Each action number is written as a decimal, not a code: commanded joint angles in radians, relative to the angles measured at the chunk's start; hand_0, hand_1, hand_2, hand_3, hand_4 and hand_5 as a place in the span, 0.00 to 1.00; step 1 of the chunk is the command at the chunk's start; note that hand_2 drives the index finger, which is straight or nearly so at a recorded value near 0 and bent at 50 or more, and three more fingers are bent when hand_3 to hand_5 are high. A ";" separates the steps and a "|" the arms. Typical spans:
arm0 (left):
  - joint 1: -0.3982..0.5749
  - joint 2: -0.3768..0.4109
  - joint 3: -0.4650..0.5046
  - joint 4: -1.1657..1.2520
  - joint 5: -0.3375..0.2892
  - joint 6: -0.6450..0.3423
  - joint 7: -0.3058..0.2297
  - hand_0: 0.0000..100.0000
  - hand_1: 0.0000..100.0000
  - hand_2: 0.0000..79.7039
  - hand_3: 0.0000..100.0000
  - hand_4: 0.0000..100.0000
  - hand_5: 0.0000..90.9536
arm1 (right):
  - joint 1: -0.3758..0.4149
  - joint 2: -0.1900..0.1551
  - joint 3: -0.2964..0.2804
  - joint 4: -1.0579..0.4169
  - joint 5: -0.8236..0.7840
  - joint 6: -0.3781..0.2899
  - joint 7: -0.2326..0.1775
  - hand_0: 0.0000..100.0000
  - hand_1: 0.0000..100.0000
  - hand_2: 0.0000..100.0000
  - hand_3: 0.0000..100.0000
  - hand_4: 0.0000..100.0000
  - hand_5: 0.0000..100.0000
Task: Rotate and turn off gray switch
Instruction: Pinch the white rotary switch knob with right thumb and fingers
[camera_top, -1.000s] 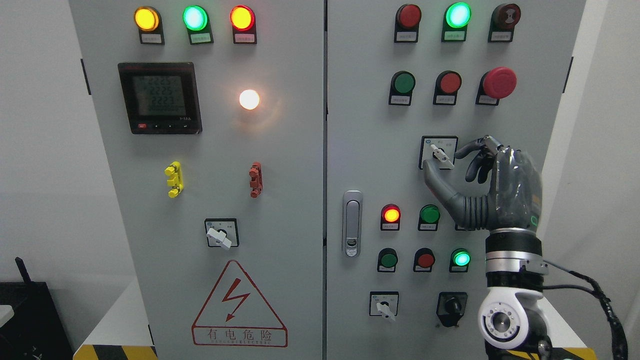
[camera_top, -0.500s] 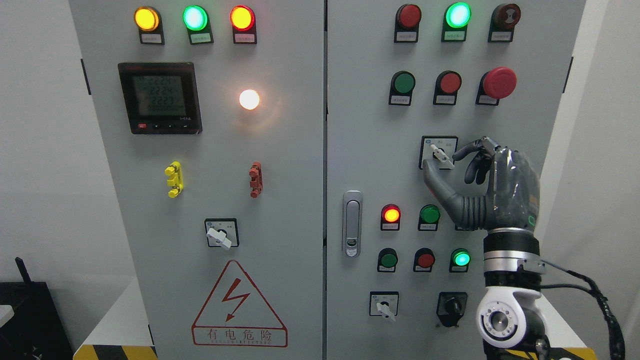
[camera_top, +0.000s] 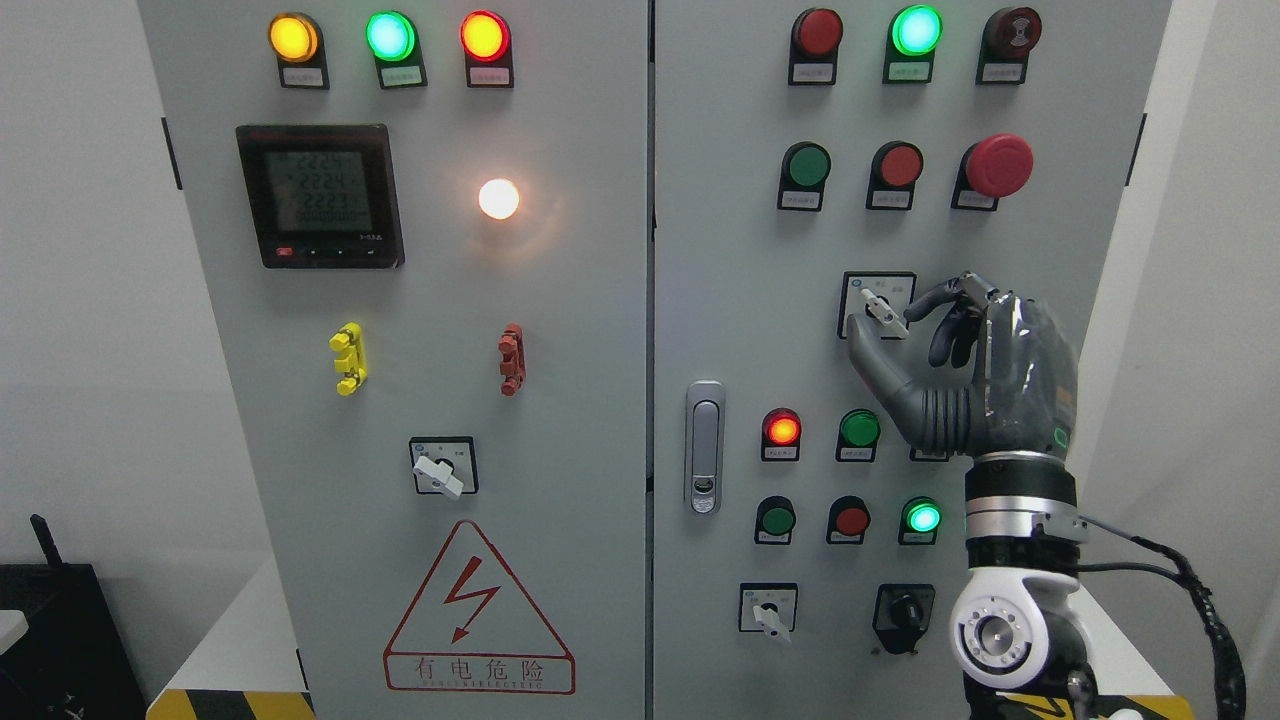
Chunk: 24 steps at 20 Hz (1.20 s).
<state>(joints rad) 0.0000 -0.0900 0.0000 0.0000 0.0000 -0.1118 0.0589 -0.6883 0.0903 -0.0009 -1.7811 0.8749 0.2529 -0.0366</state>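
The right arm enters from the lower right and rises vertically, wrist straight. The right robot hand (camera_top: 975, 375) is raised, thumb extended up-left and fingers (camera_top: 945, 300) curled forward in a pinch posture.

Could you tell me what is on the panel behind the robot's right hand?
The right hand covers most of a label plate beside the green button; whatever sits above that plate is hidden.

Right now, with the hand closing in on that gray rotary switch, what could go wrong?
1. The right hand has only thumb and fingertip at the small gray switch, so it may slip mid-turn.
2. The curled fingers could snag the switch plate.
3. The wrist sits just right of the lit green lamp, so moving it left could bump that.
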 joint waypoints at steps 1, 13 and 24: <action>-0.009 0.000 0.008 -0.025 0.020 0.000 -0.001 0.12 0.39 0.00 0.00 0.00 0.00 | -0.008 0.000 0.004 0.012 0.001 0.008 0.000 0.10 0.42 0.58 0.93 0.97 1.00; -0.009 0.001 0.008 -0.025 0.020 0.000 -0.001 0.12 0.39 0.00 0.00 0.00 0.00 | -0.008 0.000 0.018 0.012 0.004 0.008 0.000 0.11 0.42 0.60 0.94 0.97 1.00; -0.009 0.000 0.008 -0.025 0.020 0.000 -0.001 0.12 0.39 0.00 0.00 0.00 0.00 | -0.010 0.000 0.024 0.012 0.006 0.008 0.000 0.12 0.42 0.61 0.95 0.97 1.00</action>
<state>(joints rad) 0.0000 -0.0901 0.0000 0.0000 0.0000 -0.1118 0.0588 -0.6967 0.0905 0.0000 -1.7700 0.8795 0.2603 -0.0367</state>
